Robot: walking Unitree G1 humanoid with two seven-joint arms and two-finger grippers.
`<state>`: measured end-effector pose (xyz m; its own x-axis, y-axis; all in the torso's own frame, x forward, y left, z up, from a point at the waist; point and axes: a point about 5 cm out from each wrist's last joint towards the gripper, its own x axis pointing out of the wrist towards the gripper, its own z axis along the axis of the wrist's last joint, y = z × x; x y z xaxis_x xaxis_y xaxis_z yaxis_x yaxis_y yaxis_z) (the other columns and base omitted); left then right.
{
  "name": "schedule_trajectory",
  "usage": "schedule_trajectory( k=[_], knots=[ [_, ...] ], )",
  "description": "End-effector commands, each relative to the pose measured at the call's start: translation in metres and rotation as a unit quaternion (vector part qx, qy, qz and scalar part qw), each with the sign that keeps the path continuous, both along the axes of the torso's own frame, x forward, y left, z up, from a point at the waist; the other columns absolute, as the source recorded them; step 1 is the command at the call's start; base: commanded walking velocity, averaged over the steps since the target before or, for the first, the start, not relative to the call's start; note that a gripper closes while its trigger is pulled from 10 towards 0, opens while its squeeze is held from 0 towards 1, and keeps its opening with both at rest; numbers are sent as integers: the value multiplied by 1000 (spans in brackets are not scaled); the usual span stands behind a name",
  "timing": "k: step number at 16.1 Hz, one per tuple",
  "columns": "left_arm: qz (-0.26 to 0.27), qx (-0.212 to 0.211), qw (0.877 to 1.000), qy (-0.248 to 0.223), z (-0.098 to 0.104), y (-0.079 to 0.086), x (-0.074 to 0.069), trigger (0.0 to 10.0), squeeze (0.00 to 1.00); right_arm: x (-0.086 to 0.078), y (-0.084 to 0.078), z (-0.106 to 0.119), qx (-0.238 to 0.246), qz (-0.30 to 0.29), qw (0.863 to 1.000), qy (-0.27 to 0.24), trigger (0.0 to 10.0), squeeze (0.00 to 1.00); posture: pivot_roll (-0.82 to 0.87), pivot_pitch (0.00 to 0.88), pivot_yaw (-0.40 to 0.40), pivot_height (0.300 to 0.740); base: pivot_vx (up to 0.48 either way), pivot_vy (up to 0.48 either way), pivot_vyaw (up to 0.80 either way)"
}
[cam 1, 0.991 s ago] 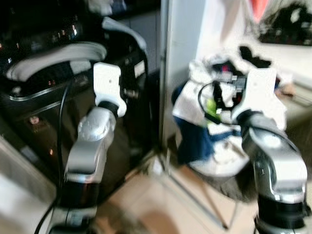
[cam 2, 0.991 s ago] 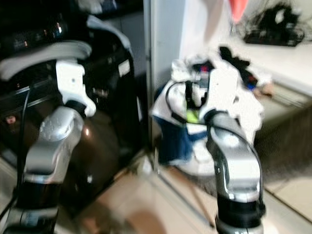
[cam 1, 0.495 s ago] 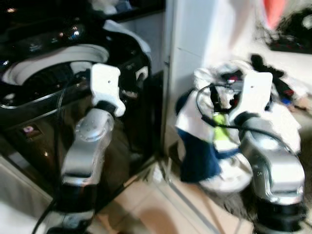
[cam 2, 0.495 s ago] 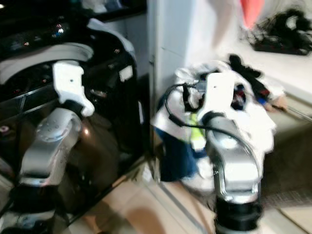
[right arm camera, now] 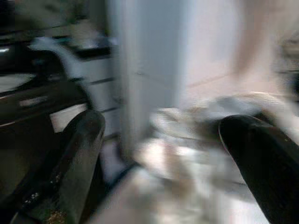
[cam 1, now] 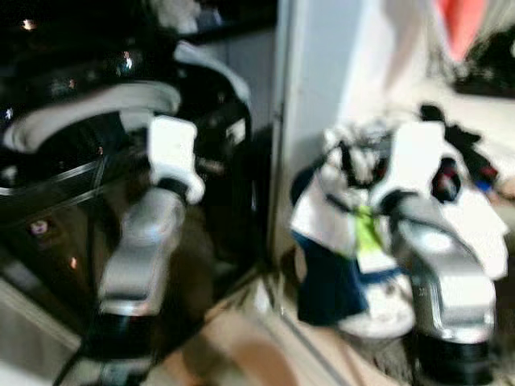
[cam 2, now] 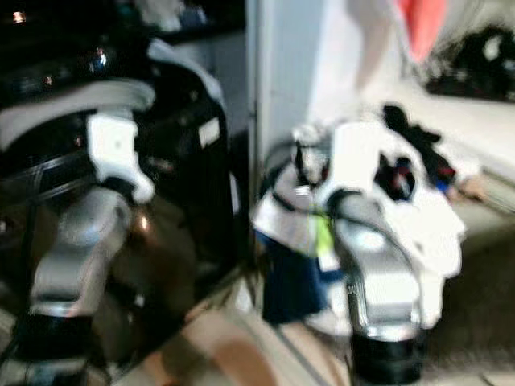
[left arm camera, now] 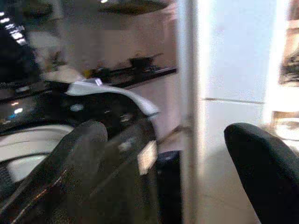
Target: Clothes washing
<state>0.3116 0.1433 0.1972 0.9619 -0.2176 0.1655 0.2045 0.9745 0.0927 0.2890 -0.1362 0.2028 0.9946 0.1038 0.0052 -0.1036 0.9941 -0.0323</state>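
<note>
A black top-loading washing machine point(cam 1: 72, 121) with a pale ring around its open mouth stands at the left. To the right sits a heap of laundry point(cam 1: 338, 233), white, navy and lime green. My left arm point(cam 1: 171, 153) is raised before the washer. In the left wrist view the left gripper point(left arm camera: 166, 135) is open with nothing between its fingers, facing the washer's top point(left arm camera: 107, 102). My right arm point(cam 1: 414, 157) is raised just in front of the heap. The right gripper point(right arm camera: 161, 121) is open and holds nothing, with the blurred clothes point(right arm camera: 196, 140) beyond it.
A tall white panel point(cam 1: 310, 104) stands between washer and laundry heap. A light counter point(cam 1: 475, 96) with dark items runs behind the heap, and an orange-red cloth point(cam 1: 459, 24) hangs above. Beige tiled floor point(cam 1: 241, 346) lies below my arms.
The whole picture has shifted a little and grown more blurred, so the camera is moving. Both arms keep much the same raised pose.
</note>
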Motion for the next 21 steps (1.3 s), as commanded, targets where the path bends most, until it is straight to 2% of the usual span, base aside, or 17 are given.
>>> schedule_trajectory(
  k=[1, 11, 14, 16, 18, 21],
  knots=[
    [-3, -4, 1000, -5, 4, -2, 1, 10000, 0, -3, -5, 8, -5, -7, 1000, -22, 10000, 0, 14, 0, 20, 740, 322, 0, 0],
    [-2, -3, 1000, -7, 4, -2, 2, 10000, 0, -1, -7, 11, -8, -15, 999, -31, 10000, 0, 14, 0, 25, 740, 328, 0, 0],
    [-5, -3, 1000, -6, 4, -2, 3, 10000, 0, -1, -8, 11, -8, -19, 999, -31, 10000, 0, 11, 0, 28, 740, 330, 0, -723],
    [-2, -4, 1000, -5, 5, -3, 4, 10000, 0, -1, -8, 14, -10, -17, 999, -37, 10000, 0, 9, 0, 30, 740, 319, 0, 0],
    [-1, -15, 1000, -11, 6, -3, 4, 10000, 0, 0, -8, 16, -12, -12, 999, -40, 10000, 0, 9, 0, 30, 740, 0, 0, 0],
    [-12, 2, 1000, -15, 7, -4, 5, 10000, 0, -1, -6, 17, -16, -7, 999, -39, 10000, 0, 4, 0, 33, 740, 0, 0, 0]
  ],
)
